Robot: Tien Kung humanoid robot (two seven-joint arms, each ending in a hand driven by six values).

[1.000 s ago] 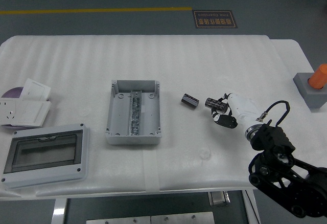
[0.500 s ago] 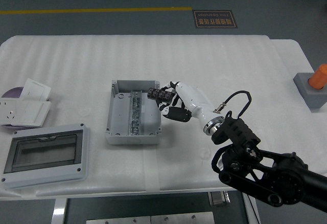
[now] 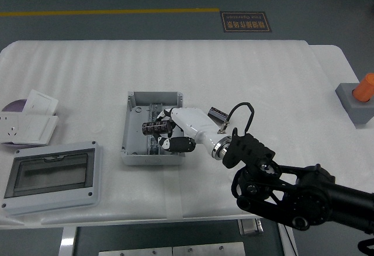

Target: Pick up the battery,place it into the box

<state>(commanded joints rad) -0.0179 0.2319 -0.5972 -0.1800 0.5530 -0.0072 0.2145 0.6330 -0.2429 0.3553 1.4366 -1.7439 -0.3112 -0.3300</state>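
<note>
The right hand (image 3: 169,132), white with dark fingertips at the end of a black arm that comes from the lower right corner, reaches over the open grey box (image 3: 153,128) in the middle of the white table (image 3: 175,69). Its fingers (image 3: 175,145) are curled around the battery (image 3: 155,128), holding it from the right side. The battery is a short dark cylinder with a shiny, silver-looking pattern on its body, and it lies almost horizontal, over the inner part of the box near the metal rail (image 3: 154,116) that runs along the middle of the box. Whether the battery already touches the bottom of the box or is just above it, I cannot tell. A second battery (image 3: 217,113), also a small dark cylinder, lies on the table to the right of the box, partly hidden behind the wrist of the hand and a black cable (image 3: 239,111). At the left front of the table lies a grey lid with a transparent window (image 3: 51,176), apart from the box. Further left, near the table edge, are a white wall socket (image 3: 26,127), a white card (image 3: 40,100) and a purple disc (image 3: 14,106) partly under them. At the far right stands a grey block (image 3: 354,104) with an orange cylinder (image 3: 364,87) on it.
</note>
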